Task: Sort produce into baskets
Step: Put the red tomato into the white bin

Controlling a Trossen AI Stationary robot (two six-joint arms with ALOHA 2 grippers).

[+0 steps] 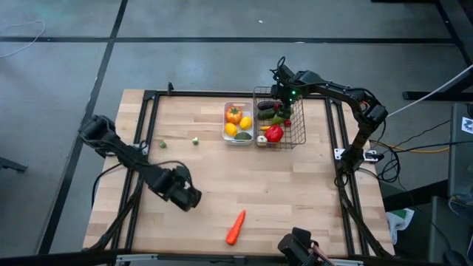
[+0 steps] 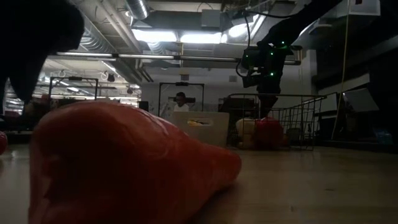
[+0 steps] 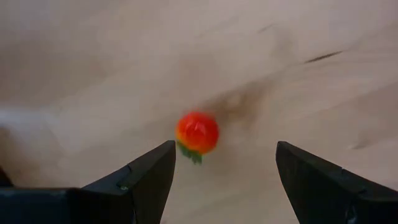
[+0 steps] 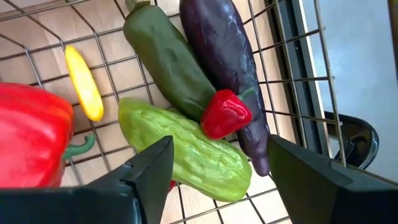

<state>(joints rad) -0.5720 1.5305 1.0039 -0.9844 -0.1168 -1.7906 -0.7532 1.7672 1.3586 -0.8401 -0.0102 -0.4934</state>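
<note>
My left gripper (image 1: pixel 188 198) hangs open, pointing down, over the table's near left part. A small round red-orange fruit with a green stem (image 3: pixel 197 132) lies on the wood between and below its fingers (image 3: pixel 227 149), untouched. My right gripper (image 1: pixel 283 94) stands open above the wire basket (image 1: pixel 298 134), touching nothing. Below its fingers (image 4: pixel 221 146) a small red chilli (image 4: pixel 225 113) rests on a green cucumber (image 4: pixel 186 146) and against the purple eggplant (image 4: pixel 227 68). The red pepper (image 4: pixel 31 140) lies beside them. An orange carrot (image 1: pixel 235 227) lies near the front edge.
The white tray (image 1: pixel 227 136), left of the basket, holds an orange tomato (image 1: pixel 233 114), yellow lemons and a green piece. Two small green bits (image 1: pixel 162 145) (image 1: pixel 196 140) lie on the wood at the left. A person shows in the room beyond the table (image 2: pixel 181 102).
</note>
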